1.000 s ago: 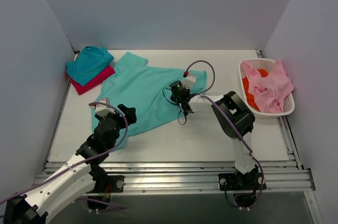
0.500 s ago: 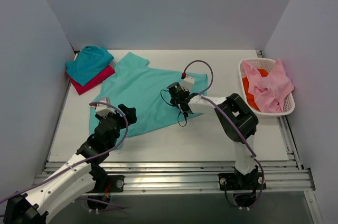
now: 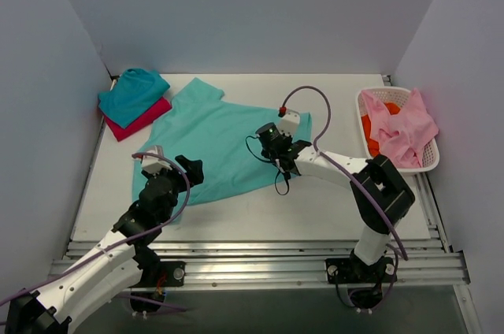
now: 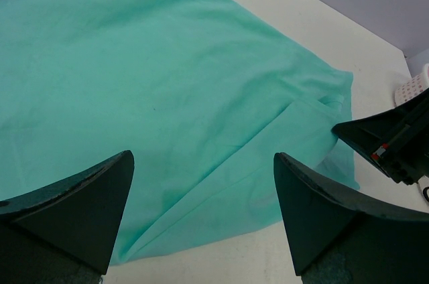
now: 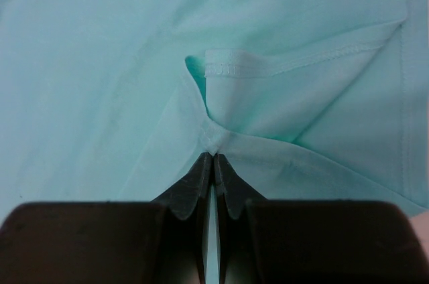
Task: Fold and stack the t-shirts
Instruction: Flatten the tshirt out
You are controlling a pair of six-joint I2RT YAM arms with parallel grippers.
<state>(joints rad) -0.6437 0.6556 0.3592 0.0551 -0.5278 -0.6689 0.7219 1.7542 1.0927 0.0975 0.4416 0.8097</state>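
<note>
Though overhead hides it, wrist shows right tool [image 5: 213, 158] pinching t-shirt [image 5: 100, 63].

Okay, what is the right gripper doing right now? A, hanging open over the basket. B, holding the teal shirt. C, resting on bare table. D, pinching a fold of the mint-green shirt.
D: the right wrist view shows the right gripper with its fingers shut on a bunched fold of the mint-green shirt.

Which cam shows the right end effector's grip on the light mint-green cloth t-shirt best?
Right wrist: close up, the right end effector is shut on a pinched fold of the light mint-green cloth t-shirt. Top external shows its body over the shirt's edge; left wrist catches its dark side, grip hidden.
</note>
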